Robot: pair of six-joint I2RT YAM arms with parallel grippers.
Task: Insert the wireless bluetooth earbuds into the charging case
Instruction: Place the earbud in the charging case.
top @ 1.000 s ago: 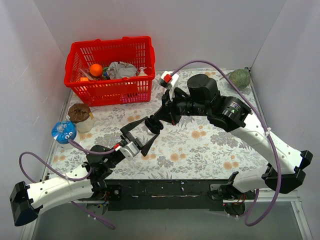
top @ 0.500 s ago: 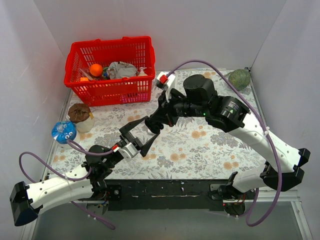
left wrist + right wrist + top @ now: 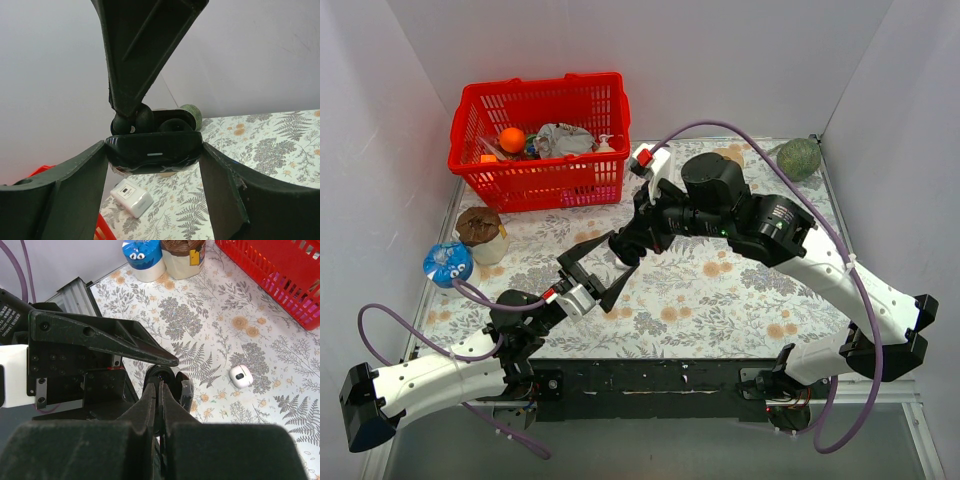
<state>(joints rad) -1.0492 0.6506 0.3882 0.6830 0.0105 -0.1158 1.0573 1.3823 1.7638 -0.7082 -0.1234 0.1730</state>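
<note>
1. The left gripper (image 3: 153, 148) pinches the glossy black charging case (image 3: 150, 161) by its 2 ends, held above the floral tablecloth (image 3: 280, 145).
2. The right gripper (image 3: 161, 389) is pressed together, with its tips at the case's open upper rim.
3. A rounded black earbud (image 3: 121, 123) sits inside that rim, touching the tips.

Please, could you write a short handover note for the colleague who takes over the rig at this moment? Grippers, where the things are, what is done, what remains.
Left gripper: closed on the black charging case, holding it up off the table.
Right gripper: shut, tips at the open top of the case, on a black earbud.
Done: the case is lifted and a bud is at its opening. Whether the bud is fully seated cannot be told.
Left: probably press that bud home, then check the second slot, which is hidden.
Also: a small white thing lies on the table, perhaps another case.
</note>
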